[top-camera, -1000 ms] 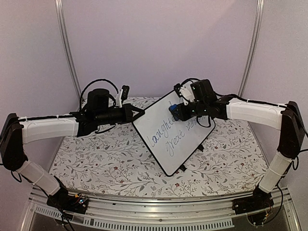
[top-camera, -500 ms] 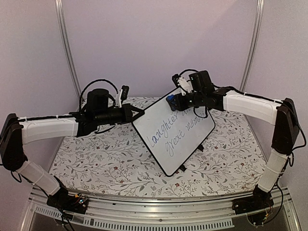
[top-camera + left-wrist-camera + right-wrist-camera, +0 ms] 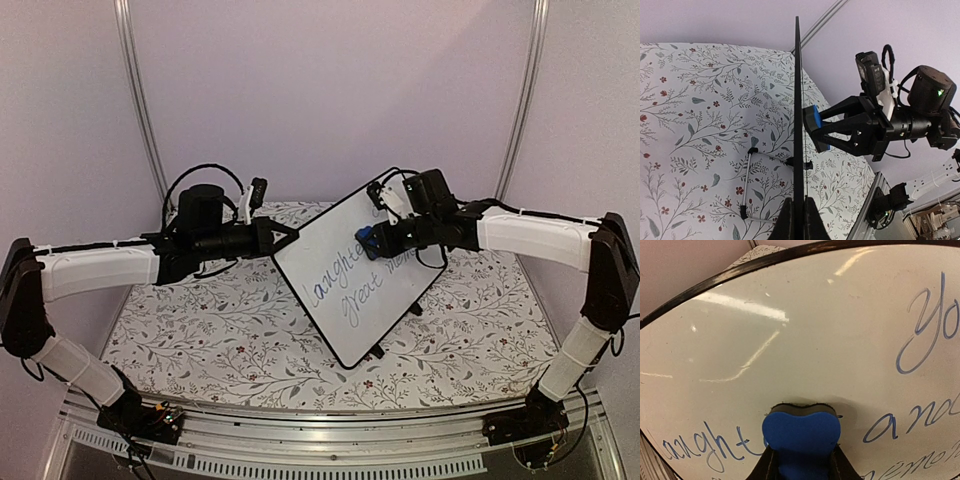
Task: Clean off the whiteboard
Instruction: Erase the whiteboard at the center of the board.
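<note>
The whiteboard [image 3: 345, 290] is held tilted up off the table, its face toward the right arm, with blue cursive writing on it. My left gripper [image 3: 285, 237] is shut on its left rim; in the left wrist view [image 3: 798, 220] the board [image 3: 798, 100] shows edge-on between the fingers. My right gripper [image 3: 372, 240] is shut on a small blue eraser block [image 3: 366, 241] and presses it against the board's face. In the right wrist view the eraser [image 3: 801, 432] touches the board [image 3: 790, 340] over the word "Laughter". The eraser also shows in the left wrist view [image 3: 813, 122].
The table [image 3: 200, 340] has a floral cloth. A thin metal stand with black feet [image 3: 747, 185] hangs behind the board. A metal rail [image 3: 300, 450] runs along the near edge. Purple walls close the back and sides.
My right gripper with the eraser went up toward the board's upper edge, then came back down onto the writing. The board has tilted slightly lower on the near side.
</note>
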You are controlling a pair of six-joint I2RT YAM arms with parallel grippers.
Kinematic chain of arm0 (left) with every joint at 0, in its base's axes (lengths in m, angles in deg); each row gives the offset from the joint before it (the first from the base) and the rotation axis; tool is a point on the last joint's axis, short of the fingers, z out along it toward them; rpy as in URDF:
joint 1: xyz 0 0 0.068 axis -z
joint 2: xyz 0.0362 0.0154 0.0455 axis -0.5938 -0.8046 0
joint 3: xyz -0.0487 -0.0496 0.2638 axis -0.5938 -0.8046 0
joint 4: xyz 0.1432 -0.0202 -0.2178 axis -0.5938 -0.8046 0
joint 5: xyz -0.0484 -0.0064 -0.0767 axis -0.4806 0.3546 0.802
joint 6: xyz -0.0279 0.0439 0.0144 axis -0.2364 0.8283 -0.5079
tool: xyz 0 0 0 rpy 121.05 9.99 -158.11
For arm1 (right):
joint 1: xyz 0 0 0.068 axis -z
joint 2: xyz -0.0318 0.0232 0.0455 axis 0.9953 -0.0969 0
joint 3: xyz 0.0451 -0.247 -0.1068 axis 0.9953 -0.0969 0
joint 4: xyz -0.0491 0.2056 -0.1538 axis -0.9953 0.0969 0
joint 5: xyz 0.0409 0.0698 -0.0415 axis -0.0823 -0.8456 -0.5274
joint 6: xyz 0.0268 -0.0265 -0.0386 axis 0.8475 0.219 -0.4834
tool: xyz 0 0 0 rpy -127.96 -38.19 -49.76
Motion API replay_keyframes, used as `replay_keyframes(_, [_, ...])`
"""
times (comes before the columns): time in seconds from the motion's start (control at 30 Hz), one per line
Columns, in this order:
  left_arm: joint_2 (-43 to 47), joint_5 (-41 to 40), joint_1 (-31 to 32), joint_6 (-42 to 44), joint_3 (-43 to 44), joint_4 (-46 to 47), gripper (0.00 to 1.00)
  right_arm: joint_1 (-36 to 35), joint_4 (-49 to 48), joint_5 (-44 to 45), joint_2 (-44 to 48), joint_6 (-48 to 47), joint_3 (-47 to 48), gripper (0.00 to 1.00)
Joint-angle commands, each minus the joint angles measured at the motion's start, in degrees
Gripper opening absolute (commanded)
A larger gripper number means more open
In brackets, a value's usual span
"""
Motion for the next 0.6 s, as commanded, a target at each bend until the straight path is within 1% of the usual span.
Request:
replay_keyframes(0.0, [1.97, 4.94, 1.02, 3.23, 0.51, 0.36, 0.0, -0.08, 0.06, -1.16, 1.11, 0.97, -2.37, 0.17])
replay_keyframes(0.27, [2.15, 4.42, 1.0, 3.24, 0.42, 0.3, 0.0, -3.17, -0.65, 1.3, 1.42, 0.73, -4.3, 0.17])
replay_keyframes(0.57, [2.06, 4.02, 1.45, 3.18, 0.08, 0.37, 0.0, -3.93, 0.09, 3.48, -1.45, 0.24, 1.01, 0.17])
